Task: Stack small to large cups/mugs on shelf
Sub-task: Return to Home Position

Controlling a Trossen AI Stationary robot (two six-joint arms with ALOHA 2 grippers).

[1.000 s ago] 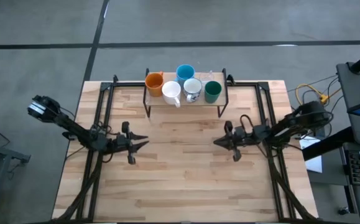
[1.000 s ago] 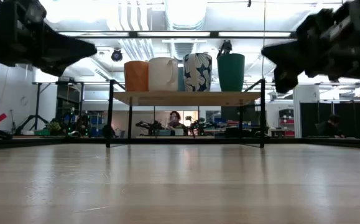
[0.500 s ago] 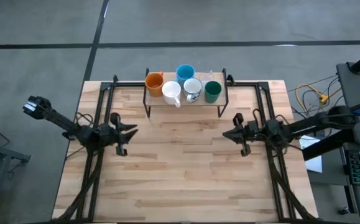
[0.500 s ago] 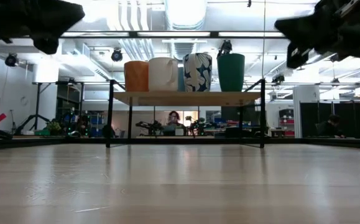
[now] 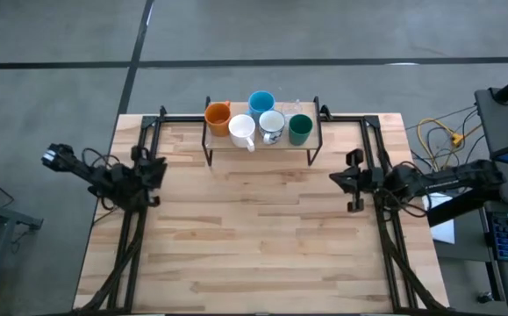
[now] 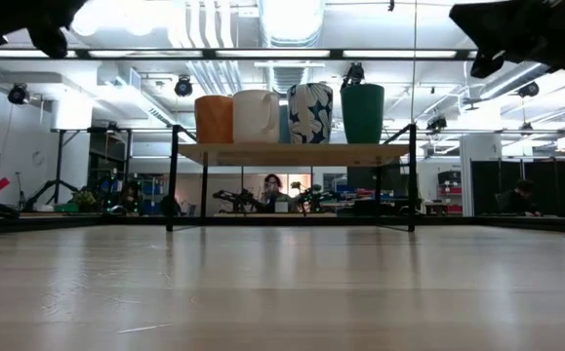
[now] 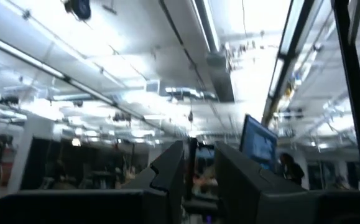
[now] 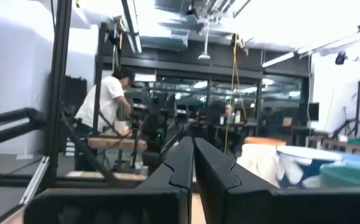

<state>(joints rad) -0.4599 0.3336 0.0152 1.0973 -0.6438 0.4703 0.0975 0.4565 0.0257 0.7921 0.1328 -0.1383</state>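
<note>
Several cups stand upright on the shelf (image 5: 311, 142) at the table's far edge: orange (image 5: 218, 115), light blue (image 5: 261, 103), white (image 5: 241, 129), a patterned grey-white one (image 5: 271, 125) and dark green (image 5: 299, 129). In the low view they stand in a row on the plank (image 6: 292, 153). My left gripper (image 5: 157, 164) hangs raised over the table's left side, tipped upward, its fingers (image 7: 167, 174) a little apart with nothing between them. My right gripper (image 5: 336, 178) hangs raised over the right side, shut and empty (image 8: 194, 149).
Black frame rails (image 5: 139, 228) (image 5: 385, 237) run along both sides of the wooden tabletop (image 5: 262, 237). Cables (image 5: 438, 132) and a monitor stand lie off its right edge. A person in a white shirt (image 8: 108, 99) stands in the room beyond.
Both grippers have risen and tipped upward while drawing back, the left toward the table's left edge and the right toward its right edge, each also a little toward the far edge. In the low view they have climbed almost out of the picture's top. The cups have not moved.
</note>
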